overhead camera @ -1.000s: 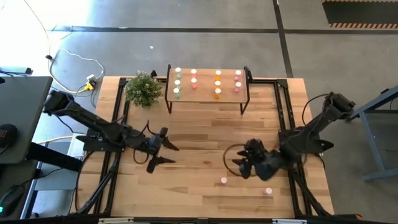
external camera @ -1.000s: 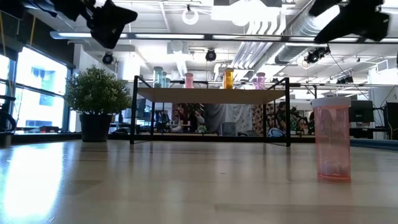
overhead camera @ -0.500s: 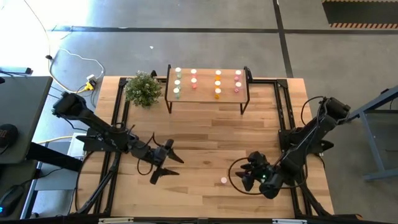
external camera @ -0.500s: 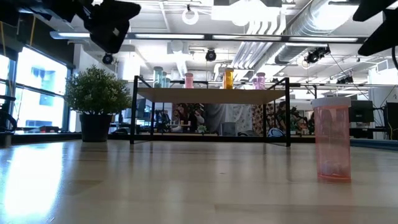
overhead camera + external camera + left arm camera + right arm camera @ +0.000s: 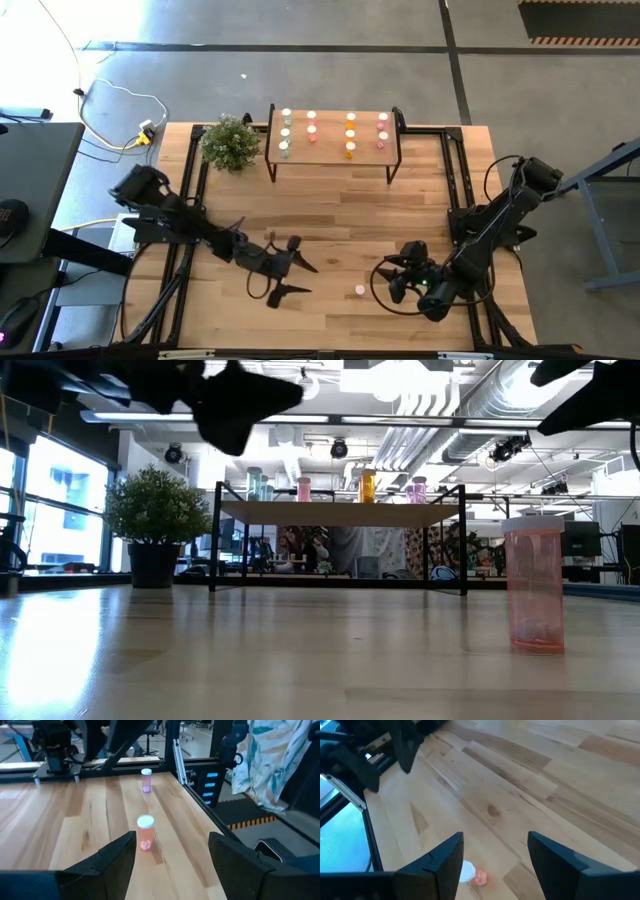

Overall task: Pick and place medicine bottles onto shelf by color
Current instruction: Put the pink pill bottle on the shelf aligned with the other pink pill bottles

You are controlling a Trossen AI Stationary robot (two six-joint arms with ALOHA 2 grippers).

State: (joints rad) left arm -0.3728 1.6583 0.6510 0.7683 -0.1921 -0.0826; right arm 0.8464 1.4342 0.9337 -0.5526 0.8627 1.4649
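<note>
The shelf (image 5: 335, 135) stands at the table's far edge on thin black legs. Upright medicine bottles stand on it in columns: pale green (image 5: 285, 132), pink (image 5: 311, 126), orange (image 5: 350, 135), magenta (image 5: 382, 130). A pink bottle (image 5: 360, 290) with a white cap stands upright on the table near the front edge; the low view shows it too (image 5: 535, 585). My left gripper (image 5: 295, 272) hangs open to its left, pointing at it (image 5: 145, 832). My right gripper (image 5: 400, 280) is open just to its right, slanting down over it (image 5: 470, 872). A second pink bottle (image 5: 146, 780) stands farther right.
A green potted plant (image 5: 230, 140) stands left of the shelf at the far edge. Black frame rails (image 5: 455, 190) run along both sides of the table. Bare wood lies between the shelf and the two grippers.
My left gripper has gone toward the table's right and near edges and sunk lower, closing in on the pink bottle. It has stayed open. My right gripper first shifted a little toward the near edge, then kept still. It now covers the second pink bottle in the high view.
</note>
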